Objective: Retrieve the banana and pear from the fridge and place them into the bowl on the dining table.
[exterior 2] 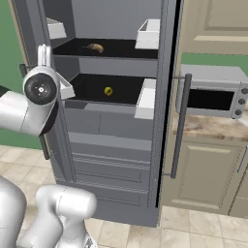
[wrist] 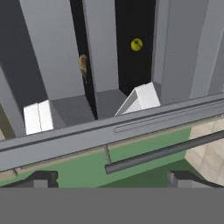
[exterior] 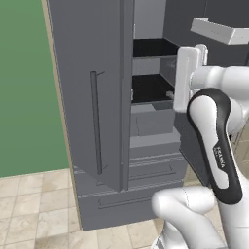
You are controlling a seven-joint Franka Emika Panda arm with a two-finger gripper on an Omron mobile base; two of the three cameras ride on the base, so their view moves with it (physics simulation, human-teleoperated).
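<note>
White arm rises w/ elbow bent, forearm raised to mid-height; wrist rolled sideways, so hand view is tilted. Gripper (wrist: 112,178) held w/ jaws spread wide, nothing between dark fingertips (wrist: 41,178), touching nothing.

- The fridge (exterior 2: 116,145) stood tall and dark grey with both French doors swung open, long thin vertical handles on the doors and two closed drawers at the bottom. White bins hung on the inside of the doors, and its black shelves lay exposed.
- The banana (exterior 2: 95,47) lay on the upper black shelf, at about 11 o'clock in the right base view: small, curved, yellow mottled with brown.
- The pear (exterior 2: 108,91) sat on the shelf below, small, rounded and yellow-green, at about 5 o'clock from the banana and well apart from it, near the shelf's middle.
</note>
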